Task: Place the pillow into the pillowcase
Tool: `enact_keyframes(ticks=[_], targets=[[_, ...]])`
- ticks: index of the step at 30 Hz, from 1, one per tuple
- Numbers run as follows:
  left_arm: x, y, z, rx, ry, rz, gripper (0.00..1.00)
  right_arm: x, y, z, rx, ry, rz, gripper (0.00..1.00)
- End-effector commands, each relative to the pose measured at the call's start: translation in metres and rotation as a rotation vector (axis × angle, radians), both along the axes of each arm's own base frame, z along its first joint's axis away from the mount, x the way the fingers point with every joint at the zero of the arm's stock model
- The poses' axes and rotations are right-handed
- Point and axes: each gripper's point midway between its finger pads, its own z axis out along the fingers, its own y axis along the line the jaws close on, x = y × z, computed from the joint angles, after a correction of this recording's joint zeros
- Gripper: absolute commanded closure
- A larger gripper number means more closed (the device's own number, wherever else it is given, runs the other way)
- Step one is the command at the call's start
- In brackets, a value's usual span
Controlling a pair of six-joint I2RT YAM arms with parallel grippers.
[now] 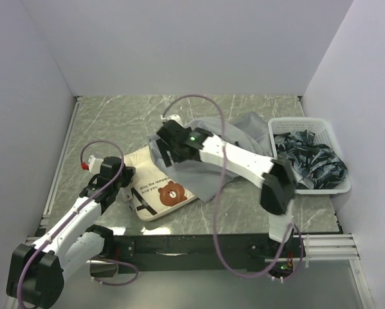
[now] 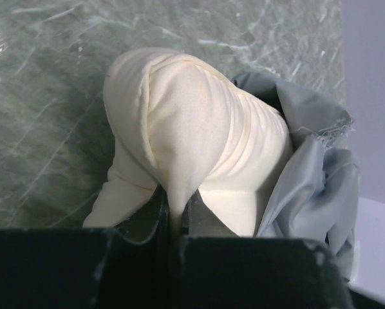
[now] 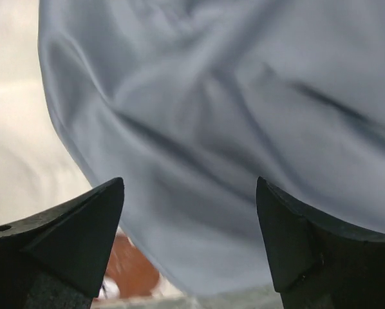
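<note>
Since the pillow, lying on the table against the limp grey pillowcase, looks light and squashy, a pinched fold suits it, as the left gripper clamps now, while the right gripper hovers, fingers apart, over the grey cloth.

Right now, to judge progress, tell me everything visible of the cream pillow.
The cream-white plump fabric pillow, ridged with stitching, lies on the green marbled table. A brown bear face and black lettering mark its near end. The grey soft fabric pillowcase drapes over its far right side. The left pincer is shut on a pinched fold at its left edge.
</note>
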Motion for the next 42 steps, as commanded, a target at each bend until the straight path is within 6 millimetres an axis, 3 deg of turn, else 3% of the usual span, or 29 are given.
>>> enact_keyframes(ticks=[1, 2, 3, 4, 6, 7, 10, 16, 18, 22, 23, 26, 27, 29, 31, 32, 33, 34, 35, 36, 39, 41, 42], targets=[[0.017, 0.005, 0.026, -0.037, -0.069, 0.058, 0.97, -0.02, -0.041, 0.084, 0.186, -0.189, -0.101, 0.1], [0.017, 0.004, 0.027, -0.028, -0.075, 0.041, 0.96, -0.033, -0.054, 0.052, 0.143, -0.148, -0.096, 0.1], [0.016, 0.003, 0.028, -0.031, -0.082, 0.03, 0.93, -0.041, -0.057, 0.059, 0.202, -0.157, -0.104, 0.1], [0.016, 0.002, 0.029, -0.032, -0.086, 0.025, 0.91, -0.059, -0.066, 0.027, 0.157, -0.113, -0.087, 0.1], [0.015, 0.002, 0.034, -0.02, -0.101, 0.005, 0.87, -0.073, -0.068, 0.015, 0.196, -0.105, -0.069, 0.11], [0.014, 0.002, 0.035, -0.012, -0.102, 0.001, 0.87, -0.085, -0.075, -0.01, 0.171, -0.064, -0.071, 0.11], [0.011, 0.003, 0.037, 0.003, -0.099, -0.008, 0.86, -0.101, -0.084, -0.043, 0.146, -0.025, -0.084, 0.1], [0.007, 0.004, 0.036, 0.008, -0.097, -0.019, 0.85, -0.103, -0.086, -0.076, 0.097, -0.016, -0.086, 0.1], [0.005, 0.005, 0.035, 0.013, -0.093, -0.018, 0.84, -0.098, -0.099, -0.091, 0.01, -0.031, -0.139, 0.09], [0.004, 0.004, 0.04, 0.018, -0.104, -0.028, 0.84, -0.088, -0.121, -0.099, -0.112, -0.072, -0.239, 0.12], [0.004, 0.004, 0.04, 0.017, -0.104, -0.029, 0.84, -0.088, -0.122, -0.099, -0.115, -0.074, -0.245, 0.17], [0.003, 0.004, 0.042, 0.02, -0.107, -0.032, 0.84, -0.087, -0.117, -0.088, -0.081, -0.077, -0.254, 0.62], [0.003, 0.004, 0.042, 0.02, -0.107, -0.032, 0.85, -0.084, -0.109, -0.076, -0.048, -0.082, -0.252, 0.85], [0.003, 0.004, 0.042, 0.012, -0.114, -0.029, 0.86, -0.088, -0.095, -0.062, -0.012, -0.063, -0.211, 0.97], [0.004, 0.004, 0.045, 0.002, -0.133, -0.026, 0.89, -0.089, -0.064, -0.031, 0.061, -0.061, -0.139, 1.0], [0.003, 0.004, 0.043, 0.0, -0.133, -0.026, 0.9, -0.099, -0.048, -0.021, 0.073, -0.055, -0.081, 1.0], [0.003, 0.003, 0.045, -0.006, -0.143, -0.029, 0.92, -0.098, -0.022, 0.006, 0.125, -0.077, -0.028, 1.0], [0.004, 0.002, 0.047, -0.015, -0.155, -0.027, 0.93, -0.105, -0.006, 0.02, 0.152, -0.073, 0.019, 1.0], [0.004, 0.001, 0.048, -0.018, -0.161, -0.03, 0.94, -0.124, 0.012, 0.029, 0.165, -0.053, 0.092, 1.0], [0.004, 0.001, 0.048, -0.021, -0.163, -0.03, 0.95, -0.127, 0.034, 0.051, 0.208, -0.066, 0.136, 1.0], [0.005, -0.001, 0.051, -0.023, -0.17, -0.033, 0.97, -0.149, 0.072, 0.064, 0.27, -0.016, 0.251, 1.0], [0.004, 0.0, 0.052, -0.011, -0.165, -0.032, 0.97, -0.15, 0.078, 0.059, 0.266, -0.001, 0.266, 1.0], [0.004, 0.001, 0.054, -0.009, -0.168, -0.032, 0.96, -0.14, 0.076, 0.055, 0.243, -0.019, 0.238, 1.0]])
